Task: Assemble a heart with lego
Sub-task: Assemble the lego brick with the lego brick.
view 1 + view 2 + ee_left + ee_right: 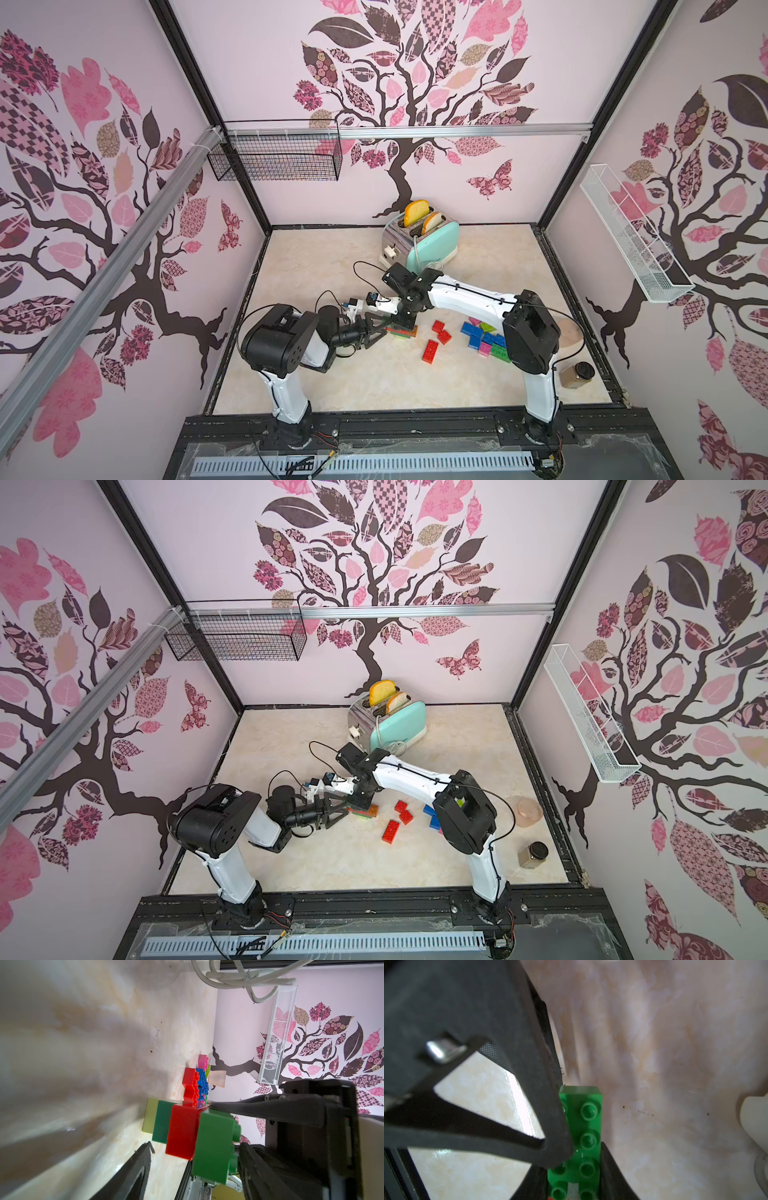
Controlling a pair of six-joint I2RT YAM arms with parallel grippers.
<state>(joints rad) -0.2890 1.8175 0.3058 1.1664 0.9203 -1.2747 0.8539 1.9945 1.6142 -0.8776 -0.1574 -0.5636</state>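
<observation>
Centrally on the cream marble-patterned bench (374,382), between pink tree-printed walls (552,95), sits a stepped stack of lime, green and red plastic lego bricks (176,1126). The right end effector (583,1159) clamps its top green brick (589,1122); the left end effector (376,332) spreads wide beside it. Loose red, blue and pink bricks (486,338) lie toward the right edge.

Marble tabletop (374,382) — bearing a toaster (432,245), scattered lego bricks (430,351) and a lidded jar (577,375).
</observation>
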